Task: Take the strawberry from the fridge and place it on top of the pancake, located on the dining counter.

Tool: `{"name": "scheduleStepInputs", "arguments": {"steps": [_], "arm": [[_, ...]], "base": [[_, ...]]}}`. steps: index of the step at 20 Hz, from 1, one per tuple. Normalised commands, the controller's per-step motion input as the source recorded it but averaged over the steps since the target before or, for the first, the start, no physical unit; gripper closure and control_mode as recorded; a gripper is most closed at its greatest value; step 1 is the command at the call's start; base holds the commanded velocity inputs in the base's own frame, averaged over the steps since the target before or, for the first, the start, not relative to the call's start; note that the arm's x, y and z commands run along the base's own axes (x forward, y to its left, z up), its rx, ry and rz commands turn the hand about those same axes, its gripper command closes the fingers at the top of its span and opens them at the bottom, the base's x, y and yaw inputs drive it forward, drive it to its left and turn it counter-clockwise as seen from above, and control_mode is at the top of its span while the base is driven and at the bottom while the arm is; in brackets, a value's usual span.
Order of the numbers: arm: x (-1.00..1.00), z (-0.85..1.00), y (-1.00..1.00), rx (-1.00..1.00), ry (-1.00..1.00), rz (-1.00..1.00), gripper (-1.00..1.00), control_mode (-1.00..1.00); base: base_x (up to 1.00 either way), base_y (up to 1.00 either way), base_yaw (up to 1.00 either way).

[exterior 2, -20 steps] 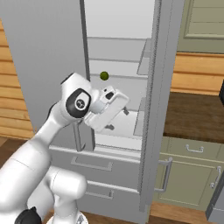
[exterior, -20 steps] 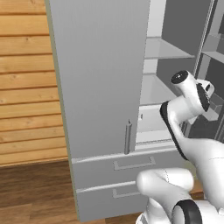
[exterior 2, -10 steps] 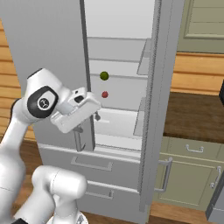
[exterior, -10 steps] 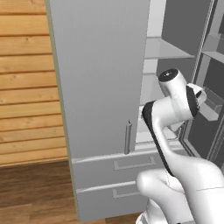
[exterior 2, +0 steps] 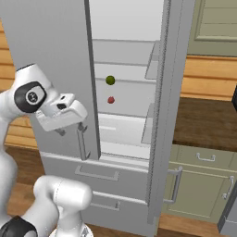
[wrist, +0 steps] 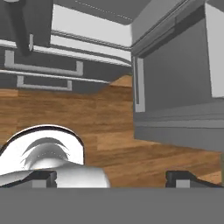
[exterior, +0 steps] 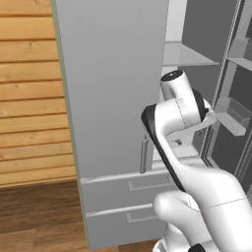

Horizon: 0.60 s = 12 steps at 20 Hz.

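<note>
The fridge (exterior 2: 55, 51) stands with its left door shut and its right door (exterior 2: 162, 115) swung open. On a pale shelf inside lies the tiny red strawberry (exterior 2: 111, 99), just below an olive-green ball (exterior 2: 110, 80). My gripper (exterior 2: 70, 130) hangs in front of the shut left door, left of and lower than the strawberry and well apart from it. It points down. In the hand view my gripper (wrist: 113, 179) is open, its fingertips (wrist: 43, 177) wide apart with nothing between them, over the wooden floor. The pancake and the dining counter are out of view.
The left door's bar handle (exterior 2: 83, 143) is right beside the hand. Two drawers (exterior 2: 97, 173) sit below the doors. A dark-topped olive-green cabinet (exterior 2: 203, 185) stands to the right of the open door. A wood-plank wall (exterior: 29, 98) lies to the left.
The arm has swung left, out from the fridge opening to the front of the shut left door, and the hand has tipped downward. The strawberry, hidden a second ago, now shows. The jaws stayed open.
</note>
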Motion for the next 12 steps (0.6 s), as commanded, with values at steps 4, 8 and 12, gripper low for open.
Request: {"name": "scheduleStepInputs", "arguments": {"steps": [4,8,12], "arm": [[-0.11,-0.30,0.34,0.33,-0.33,-0.33,-1.00,-1.00],[0.00,-0.22,0.12,0.38,-0.34,-0.35,-1.00,-1.00],[0.10,-0.01,0.07,0.15,-0.26,-0.28,-1.00,-1.00]], "base": [[0.00,0.00,0.00],[0.00,0.00,0.00],[0.00,0.00,0.00]]}}
